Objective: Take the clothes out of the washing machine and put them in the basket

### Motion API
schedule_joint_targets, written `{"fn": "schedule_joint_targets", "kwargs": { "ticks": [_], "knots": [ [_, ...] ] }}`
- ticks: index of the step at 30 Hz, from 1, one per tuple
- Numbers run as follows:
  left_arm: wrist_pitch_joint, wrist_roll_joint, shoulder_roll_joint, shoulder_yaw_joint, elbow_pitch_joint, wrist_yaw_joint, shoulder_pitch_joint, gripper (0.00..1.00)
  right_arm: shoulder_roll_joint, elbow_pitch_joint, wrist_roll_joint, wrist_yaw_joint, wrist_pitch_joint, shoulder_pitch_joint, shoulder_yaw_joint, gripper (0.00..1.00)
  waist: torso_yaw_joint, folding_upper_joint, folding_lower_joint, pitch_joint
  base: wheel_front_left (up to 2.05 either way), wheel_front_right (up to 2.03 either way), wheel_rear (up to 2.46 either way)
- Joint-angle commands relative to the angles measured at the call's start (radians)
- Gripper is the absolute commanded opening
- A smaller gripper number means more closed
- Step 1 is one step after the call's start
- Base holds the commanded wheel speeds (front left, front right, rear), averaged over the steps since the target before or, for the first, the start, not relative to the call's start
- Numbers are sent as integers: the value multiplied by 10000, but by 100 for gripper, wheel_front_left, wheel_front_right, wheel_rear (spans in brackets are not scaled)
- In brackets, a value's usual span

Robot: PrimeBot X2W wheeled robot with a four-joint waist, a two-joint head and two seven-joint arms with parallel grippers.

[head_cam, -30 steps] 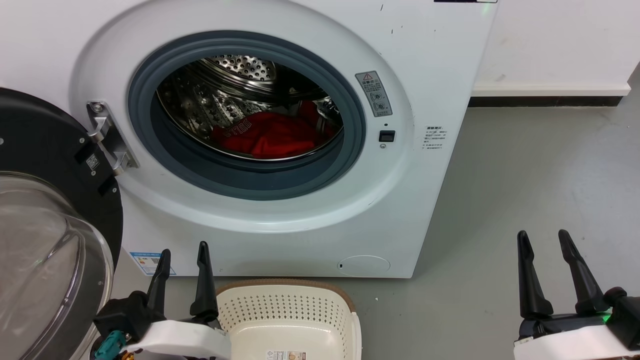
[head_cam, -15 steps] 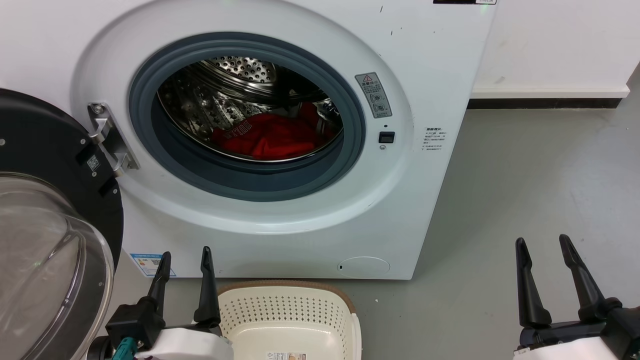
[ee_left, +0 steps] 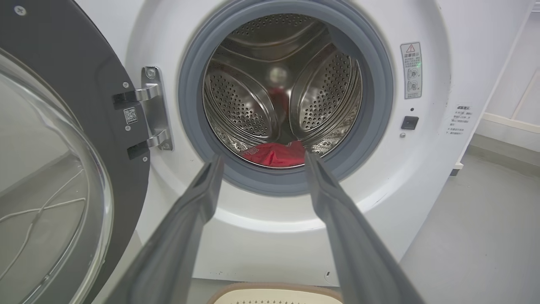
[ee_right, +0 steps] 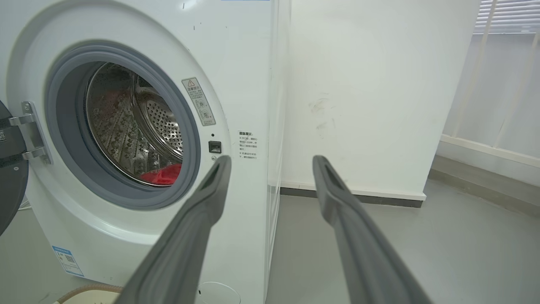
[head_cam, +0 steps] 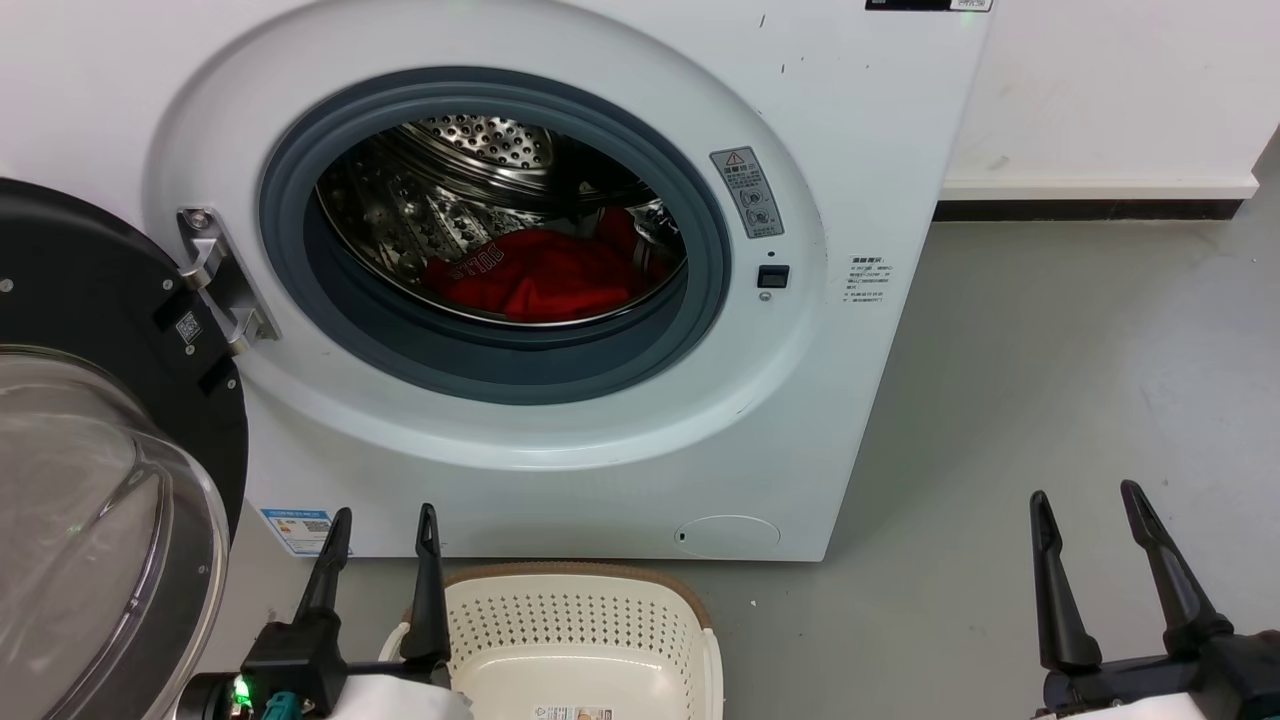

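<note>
Grey floor [head_cam: 1050, 350] and a white wall [head_cam: 1100, 90] sit behind one big white washing machine [head_cam: 880, 150]. Its round glass door with a black rim [head_cam: 90, 500] hangs wide open on the left. One bright red piece of clothes [head_cam: 545, 280] lies at the bottom of the shiny steel drum with holes [head_cam: 480, 140], inside the grey rubber ring [head_cam: 700, 330]. One small cream plastic basket with a brown rim [head_cam: 570, 620] stands on the floor in front of the machine. Two claws are low down. The left claw [head_cam: 385, 512] is spread, holding nothing, just beside the basket. The right claw [head_cam: 1084, 492] is spread too, well apart over bare floor.
</note>
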Motion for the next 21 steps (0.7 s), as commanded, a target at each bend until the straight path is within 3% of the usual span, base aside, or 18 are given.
{"fn": "schedule_joint_targets", "kwargs": {
  "ticks": [1,21],
  "knots": [
    [-72,174,18,-5,-64,39,115,100,12,-13,-179,-6,-78,138,-8,100,1,0,0,-2,0,0,0],
    [-108,37,18,27,131,5,166,100,13,386,-161,-7,-106,201,3,100,20,0,0,2,0,0,0]
  ]
}}
